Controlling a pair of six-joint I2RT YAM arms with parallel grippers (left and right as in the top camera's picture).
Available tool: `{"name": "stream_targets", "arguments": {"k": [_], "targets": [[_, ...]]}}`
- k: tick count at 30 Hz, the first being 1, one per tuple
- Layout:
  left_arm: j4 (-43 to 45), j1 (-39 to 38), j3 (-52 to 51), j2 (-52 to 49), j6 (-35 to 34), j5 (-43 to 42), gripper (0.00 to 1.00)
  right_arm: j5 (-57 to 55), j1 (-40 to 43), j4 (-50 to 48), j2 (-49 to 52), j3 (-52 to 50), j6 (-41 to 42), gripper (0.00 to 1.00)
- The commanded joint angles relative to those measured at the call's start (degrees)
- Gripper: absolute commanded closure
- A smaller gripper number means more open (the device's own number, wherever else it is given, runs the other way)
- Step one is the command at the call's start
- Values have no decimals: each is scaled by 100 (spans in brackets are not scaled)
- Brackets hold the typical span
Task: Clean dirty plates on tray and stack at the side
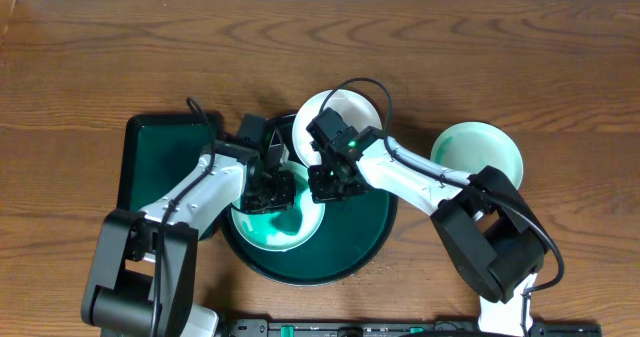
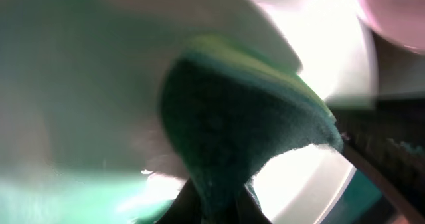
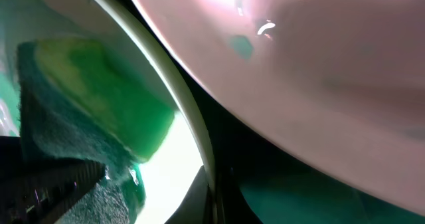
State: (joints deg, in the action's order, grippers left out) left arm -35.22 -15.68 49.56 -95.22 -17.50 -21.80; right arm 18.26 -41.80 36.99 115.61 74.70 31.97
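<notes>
The round dark green tray (image 1: 372,227) holds a white plate with teal smears (image 1: 285,232) at its front. My left gripper (image 1: 272,189) is shut on a green sponge with a dark scouring pad (image 2: 246,124) and presses it onto this plate (image 2: 80,84). My right gripper (image 1: 328,184) is shut on the plate's right rim (image 3: 191,127); the sponge (image 3: 99,98) shows just beyond it. A second white plate (image 1: 345,109) lies at the tray's back edge and fills the top of the right wrist view (image 3: 319,64). A third, teal-tinted plate (image 1: 480,149) lies on the table to the right of the tray.
A rectangular dark green tray (image 1: 150,167) lies left of the round tray, under my left arm. The brown wooden table (image 1: 100,67) extends behind and to both sides. The tray floor (image 3: 312,197) shows under the plates.
</notes>
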Motion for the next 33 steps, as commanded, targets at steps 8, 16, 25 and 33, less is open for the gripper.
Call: {"name": "stream_targets", "arguments": {"k": [8,16,25,33], "targets": [[-905,114,-133,-127,-2396,4170,93,9,26,31,109,76,-96,99],[17,109,-133,-127,289,258,93,24,35,33,109,76,-98,99],[616,116,-133,-127,782,-713,93,44,61,31,109,76,-98,99],[247,116,-133,-127,-1950,3668,93,46,61,42,109,76,-98,99]]}}
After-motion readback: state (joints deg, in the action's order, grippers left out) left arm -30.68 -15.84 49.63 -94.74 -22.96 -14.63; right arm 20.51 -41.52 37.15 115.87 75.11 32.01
